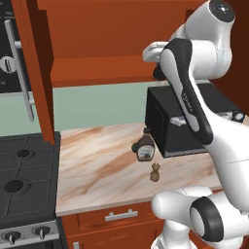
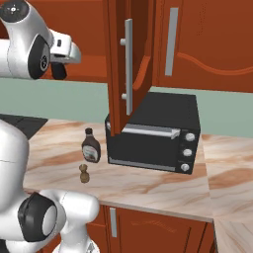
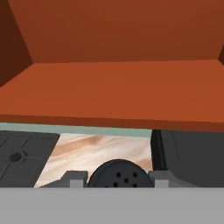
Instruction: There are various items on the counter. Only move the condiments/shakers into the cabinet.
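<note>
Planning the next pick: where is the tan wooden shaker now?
The tan wooden shaker stands on the counter just in front of the brown bottle, left of the black oven.

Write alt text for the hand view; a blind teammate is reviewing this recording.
A black shaker with a holed lid sits clamped between the gripper fingertips, facing the open red-brown cabinet and its bare shelf. Below the shelf lie the marble counter, a black stove to one side and a black oven to the other.

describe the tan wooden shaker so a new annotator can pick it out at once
Find the black toaster oven on the marble counter. Just off its front left corner stands a dark brown bottle, and nearer the counter's front edge, apart from it, is the tan wooden shaker. It is the shorter, paler one, mill-shaped with a knob top.
</note>
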Controlling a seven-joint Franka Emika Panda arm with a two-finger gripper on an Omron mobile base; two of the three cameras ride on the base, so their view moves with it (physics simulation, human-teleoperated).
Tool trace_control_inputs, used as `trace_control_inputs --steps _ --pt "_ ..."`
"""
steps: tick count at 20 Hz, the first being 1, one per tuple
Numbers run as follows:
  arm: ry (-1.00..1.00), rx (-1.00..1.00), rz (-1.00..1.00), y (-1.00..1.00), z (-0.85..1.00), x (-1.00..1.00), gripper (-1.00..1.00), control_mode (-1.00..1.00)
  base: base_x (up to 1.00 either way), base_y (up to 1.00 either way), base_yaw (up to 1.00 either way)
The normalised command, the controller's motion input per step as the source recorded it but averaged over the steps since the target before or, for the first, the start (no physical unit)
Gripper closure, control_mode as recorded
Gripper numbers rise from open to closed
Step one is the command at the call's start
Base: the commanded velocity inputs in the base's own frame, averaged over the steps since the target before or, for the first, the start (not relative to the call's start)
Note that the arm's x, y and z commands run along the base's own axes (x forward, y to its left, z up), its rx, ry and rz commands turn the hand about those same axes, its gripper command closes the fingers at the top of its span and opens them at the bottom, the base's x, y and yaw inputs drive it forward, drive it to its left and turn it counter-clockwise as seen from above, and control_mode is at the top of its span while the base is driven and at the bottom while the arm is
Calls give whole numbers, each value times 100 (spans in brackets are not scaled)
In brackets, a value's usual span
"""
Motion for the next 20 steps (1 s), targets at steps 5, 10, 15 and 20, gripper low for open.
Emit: trace_control_inputs --steps 5,10,15,20 --pt "-11 -7 0 -57 -11 39 100 -100 0 0 0" --pt "-2 -10 0 -24 -16 55 100 -100 0 0 0" --pt "0 -3 0 -28 -1 76 100 -100 0 0 0" --pt "5 0 0 -26 0 75 100 -100 0 0 0"
